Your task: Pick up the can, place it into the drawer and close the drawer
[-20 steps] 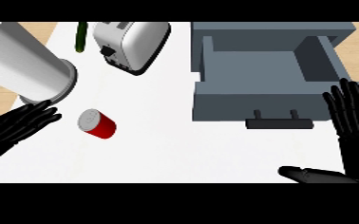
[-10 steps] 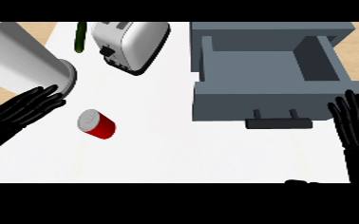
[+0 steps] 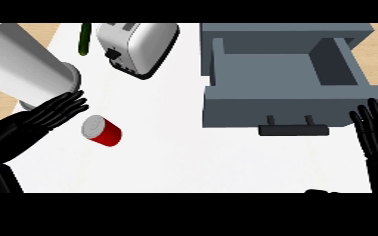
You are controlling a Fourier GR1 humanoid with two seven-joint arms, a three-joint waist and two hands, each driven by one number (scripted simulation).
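Note:
A red can with a silver top stands upright on the white counter, left of the middle. My left hand is open just left of it, fingers straight and pointing up-right, their tips a little above the can's top and apart from it. The grey drawer stands pulled open at the right, its inside bare, a dark handle on its front. My right hand shows only as straight fingers at the right edge, beside the drawer's front corner.
A large silver cylinder lies at the far left, close above my left hand. A silver toaster sits at the top middle, with a thin green thing to its left. White counter stretches between can and drawer.
My left hand has moved up and to the right, closer to the can. My right hand has slid down and toward the right edge, so less of it shows.

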